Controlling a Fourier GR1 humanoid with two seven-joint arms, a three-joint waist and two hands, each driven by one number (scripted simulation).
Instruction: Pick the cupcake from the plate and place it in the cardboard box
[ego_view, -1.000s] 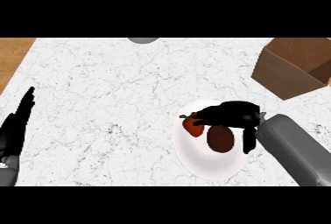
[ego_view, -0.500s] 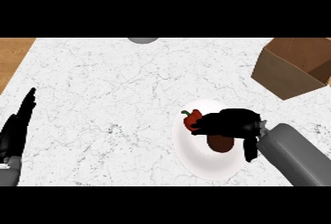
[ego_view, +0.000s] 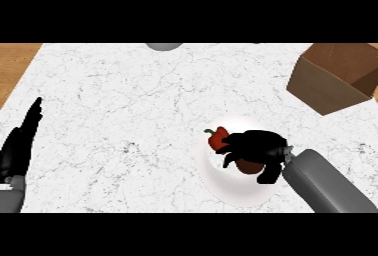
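**Q:** How far along is the job, as you see it from the controls?

**A:** Early, I judge. I see a white marble counter (ego_view: 133, 110) from steeply above. The cardboard box (ego_view: 336, 77) stands open at the far right corner, well apart from the plate, and what I can see of its inside holds nothing. The cupcake is not in it. Lifting, carrying across and setting down all remain.

**Q:** Where is the cupcake, then?

**A:** On the white plate (ego_view: 236, 192), right of centre and near me. A brown rounded shape (ego_view: 251, 167) peeks out beneath my right hand; I take it to be the cupcake, mostly hidden. It appears to sit on the plate, not raised.

**Q:** What is the right hand doing?

**A:** The right hand (ego_view: 255, 147) lies over the plate, its black fingers curled down around that brown shape. I read that as gripping the cupcake, though the contact itself is hidden.

**Q:** Anything else on the plate?

**A:** A small red thing with a green stem (ego_view: 218, 138), just beside the hand at its left. It looks like a pepper.

**Q:** And the other hand?

**A:** The left hand (ego_view: 22, 145) rests at the left edge, fingers straight, holding nothing.
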